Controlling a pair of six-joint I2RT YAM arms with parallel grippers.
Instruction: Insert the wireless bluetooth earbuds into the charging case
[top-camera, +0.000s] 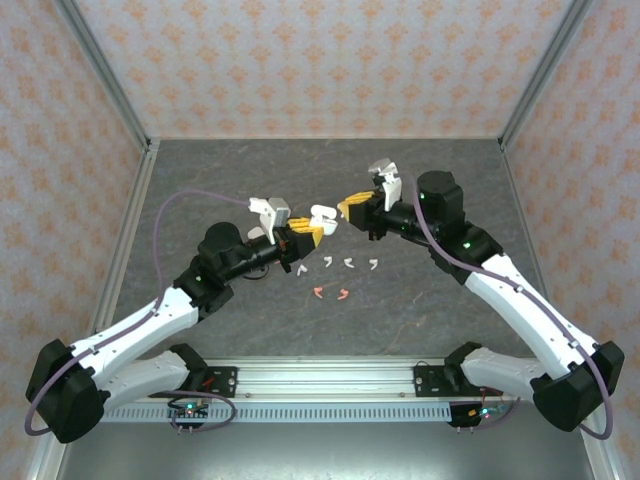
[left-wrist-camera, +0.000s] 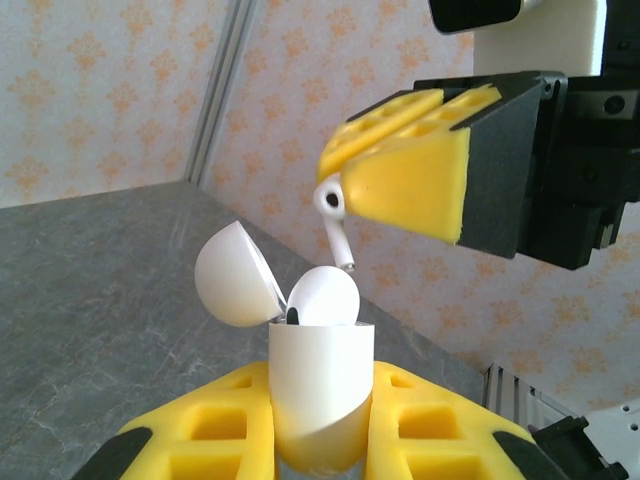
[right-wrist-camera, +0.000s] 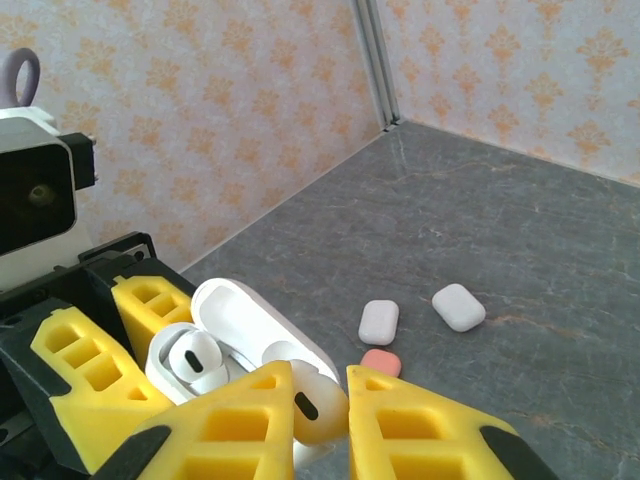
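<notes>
I have the left claw (left-wrist-camera: 320, 445) clamped tight on the lower body of the charging case (left-wrist-camera: 320, 385). It holds the case upright, clear of the table (top-camera: 200, 180), so the mouth faces up. The lid (left-wrist-camera: 235, 275) is swung back open, which leaves the sockets exposed. One earbud (left-wrist-camera: 325, 295) already sits in the case, its rounded head poking above the rim. Just above the case, the right claw (left-wrist-camera: 345, 170) is pinched shut on the head of a second earbud (left-wrist-camera: 333, 210). Its stem hangs down so it can go in first, and the tip is close above the seated one, not yet in a socket. I judge the next move to be a short, careful lowering onto the empty socket; the stem could catch on the seated bud. Below the case, toward the arm bases, white loose earbuds (top-camera: 349, 263) and a pink pair (top-camera: 343, 294) lie waiting on the table. Spare closed cases (right-wrist-camera: 459, 306) sit well apart from the held case.
</notes>
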